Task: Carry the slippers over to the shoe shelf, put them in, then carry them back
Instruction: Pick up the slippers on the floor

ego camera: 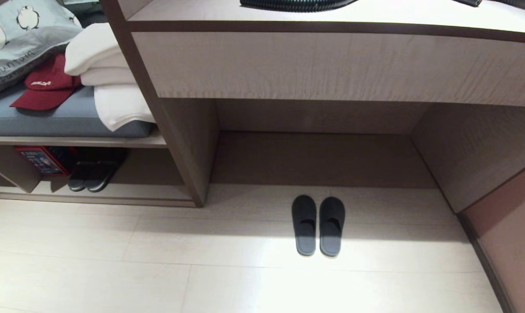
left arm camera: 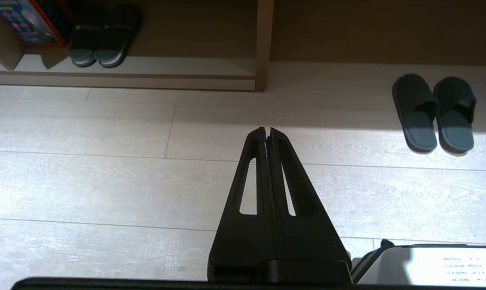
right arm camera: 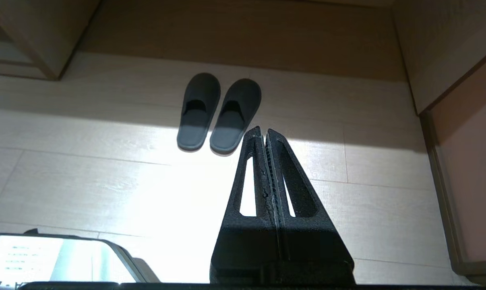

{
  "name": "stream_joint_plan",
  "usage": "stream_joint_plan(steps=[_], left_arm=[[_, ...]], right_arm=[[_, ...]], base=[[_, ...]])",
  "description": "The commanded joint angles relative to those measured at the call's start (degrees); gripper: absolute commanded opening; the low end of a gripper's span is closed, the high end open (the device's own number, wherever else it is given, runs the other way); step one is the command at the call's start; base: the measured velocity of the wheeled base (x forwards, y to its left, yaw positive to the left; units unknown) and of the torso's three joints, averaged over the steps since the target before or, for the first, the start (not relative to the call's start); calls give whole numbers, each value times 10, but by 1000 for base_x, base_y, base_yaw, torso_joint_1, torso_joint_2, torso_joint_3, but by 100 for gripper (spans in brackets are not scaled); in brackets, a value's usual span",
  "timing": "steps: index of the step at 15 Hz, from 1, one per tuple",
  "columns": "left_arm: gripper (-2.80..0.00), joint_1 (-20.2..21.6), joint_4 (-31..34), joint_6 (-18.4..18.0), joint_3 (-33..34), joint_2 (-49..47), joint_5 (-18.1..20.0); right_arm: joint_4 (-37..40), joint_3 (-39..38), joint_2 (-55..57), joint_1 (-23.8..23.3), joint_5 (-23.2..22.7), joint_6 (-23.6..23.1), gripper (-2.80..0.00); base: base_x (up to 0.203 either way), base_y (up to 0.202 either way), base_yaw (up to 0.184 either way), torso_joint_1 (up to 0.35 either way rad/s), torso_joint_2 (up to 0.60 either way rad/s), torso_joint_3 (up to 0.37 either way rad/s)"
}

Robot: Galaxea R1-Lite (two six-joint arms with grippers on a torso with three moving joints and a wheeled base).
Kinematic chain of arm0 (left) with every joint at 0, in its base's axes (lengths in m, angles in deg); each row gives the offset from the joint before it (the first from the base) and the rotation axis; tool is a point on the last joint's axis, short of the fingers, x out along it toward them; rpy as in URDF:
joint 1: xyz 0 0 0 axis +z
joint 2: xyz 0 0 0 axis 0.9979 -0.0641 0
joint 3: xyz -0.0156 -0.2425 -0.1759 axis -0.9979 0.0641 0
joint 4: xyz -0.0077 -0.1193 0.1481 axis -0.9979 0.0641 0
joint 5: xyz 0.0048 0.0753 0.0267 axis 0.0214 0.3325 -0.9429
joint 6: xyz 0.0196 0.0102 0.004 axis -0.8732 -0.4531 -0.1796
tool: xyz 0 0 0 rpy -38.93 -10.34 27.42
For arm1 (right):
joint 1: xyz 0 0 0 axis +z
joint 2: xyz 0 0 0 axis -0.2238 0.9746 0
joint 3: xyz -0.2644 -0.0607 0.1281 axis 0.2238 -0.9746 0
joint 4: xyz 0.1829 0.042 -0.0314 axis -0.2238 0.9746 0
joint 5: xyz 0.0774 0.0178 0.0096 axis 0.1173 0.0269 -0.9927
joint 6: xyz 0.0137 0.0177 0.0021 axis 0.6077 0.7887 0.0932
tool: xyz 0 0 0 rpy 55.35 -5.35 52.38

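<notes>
The dark grey slippers (ego camera: 318,226) lie side by side on the pale floor, toes toward the tall recess under the counter; they also show as slippers (right arm camera: 218,112) and slippers (left arm camera: 434,112). The shoe shelf (ego camera: 114,193) is the low cubby at the left, with its raised base board (left arm camera: 122,80). My left gripper (left arm camera: 267,129) hangs shut and empty over bare floor, well away from the slippers. My right gripper (right arm camera: 263,129) is shut and empty, its tip in the air well away from the slippers. Neither arm appears in the head view.
Another dark pair with white sole edges (ego camera: 95,174) and a red box (ego camera: 42,158) sit inside the shelf. Above it a bench holds folded white towels (ego camera: 110,78) and a red cap (ego camera: 47,87). A brown wall panel (ego camera: 506,234) bounds the right side.
</notes>
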State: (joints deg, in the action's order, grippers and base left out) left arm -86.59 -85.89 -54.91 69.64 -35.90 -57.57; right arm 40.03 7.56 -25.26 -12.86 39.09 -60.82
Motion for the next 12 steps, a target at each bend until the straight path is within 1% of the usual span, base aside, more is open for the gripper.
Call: stream_joint_plan(steps=[1,12], left_arm=[[-280,1,0,0,1,0,0],[-280,0,0,0,1,0,0]], right_arm=[[0,-1,0,0,0,0,-280],[1,-1,0,0,1,-1,-280]], base=[[0,0,0,7,4,-201],[0,0,0,3,2,-198]])
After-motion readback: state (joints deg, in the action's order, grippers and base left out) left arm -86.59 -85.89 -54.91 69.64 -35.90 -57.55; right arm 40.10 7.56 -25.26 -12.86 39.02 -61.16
